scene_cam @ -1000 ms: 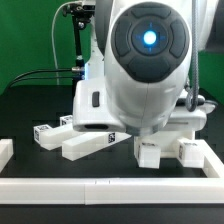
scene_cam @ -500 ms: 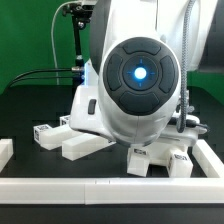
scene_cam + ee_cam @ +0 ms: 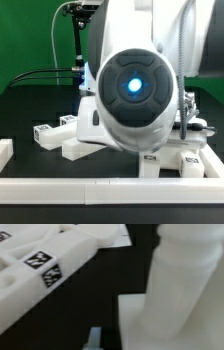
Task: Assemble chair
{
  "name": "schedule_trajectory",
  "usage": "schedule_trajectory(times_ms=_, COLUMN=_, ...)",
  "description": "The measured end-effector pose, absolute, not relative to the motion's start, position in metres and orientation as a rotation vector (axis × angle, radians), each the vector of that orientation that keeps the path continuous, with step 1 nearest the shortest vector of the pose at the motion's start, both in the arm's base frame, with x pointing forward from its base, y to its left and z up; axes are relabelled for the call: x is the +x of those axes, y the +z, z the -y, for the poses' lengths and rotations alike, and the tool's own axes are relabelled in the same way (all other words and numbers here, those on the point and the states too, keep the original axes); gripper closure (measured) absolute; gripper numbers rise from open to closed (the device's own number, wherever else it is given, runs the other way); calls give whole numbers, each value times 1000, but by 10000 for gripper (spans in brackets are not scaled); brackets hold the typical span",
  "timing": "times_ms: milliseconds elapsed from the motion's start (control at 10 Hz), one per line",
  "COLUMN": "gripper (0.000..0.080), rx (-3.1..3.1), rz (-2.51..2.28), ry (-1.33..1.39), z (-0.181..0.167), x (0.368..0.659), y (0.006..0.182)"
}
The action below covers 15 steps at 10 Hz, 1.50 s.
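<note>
In the exterior view the arm's big white body with its blue-lit ring fills the middle and hides the gripper. White chair parts lie on the black table: small tagged blocks at the exterior view's left, a long piece beside them, and blocky parts low at the right, under the arm. In the wrist view my gripper shows only one pale fingertip, next to a tall white part. A white tagged part lies beside it. The jaws most likely hold something.
A low white wall runs along the table's front edge, with a short white piece at the exterior view's left. A green backdrop and a dark stand with cables are behind the arm.
The arm's body has swung lower and toward the exterior view's left, covering more of the table. The white parts under it at the right now sit lower in the picture.
</note>
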<state>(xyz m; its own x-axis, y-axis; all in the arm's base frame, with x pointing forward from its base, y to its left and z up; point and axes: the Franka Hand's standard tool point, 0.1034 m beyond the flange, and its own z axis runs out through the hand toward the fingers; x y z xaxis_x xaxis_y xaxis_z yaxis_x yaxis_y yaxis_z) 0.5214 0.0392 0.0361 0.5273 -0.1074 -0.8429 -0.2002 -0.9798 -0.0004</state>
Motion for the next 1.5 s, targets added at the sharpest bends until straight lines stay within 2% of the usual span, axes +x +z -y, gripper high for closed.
schedule_trajectory(times_ms=900, gripper=768, rx=-2624, rz=-172, ry=1442, z=-39, x=523, y=35)
schedule_trajectory(times_ms=1000, gripper=695, rx=-2627, rz=-176, ry=1440, z=-39, x=523, y=34)
schedule_trajectory(times_ms=1100, gripper=695, rx=-2626, rz=-177, ry=1440, z=-39, x=523, y=34)
schedule_trajectory(times_ms=1200, gripper=511, rx=-2625, rz=-178, ry=1440, z=-38, x=523, y=34)
schedule_trajectory(times_ms=1300, gripper=365, rx=-2625, rz=-179, ry=1440, z=-38, x=523, y=34)
schedule_trajectory(times_ms=1400, gripper=365, rx=-2637, rz=-182, ry=1418, z=-37, x=525, y=32)
schedule_trajectory(times_ms=1500, gripper=198, rx=-2657, rz=-187, ry=1381, z=-37, x=531, y=32)
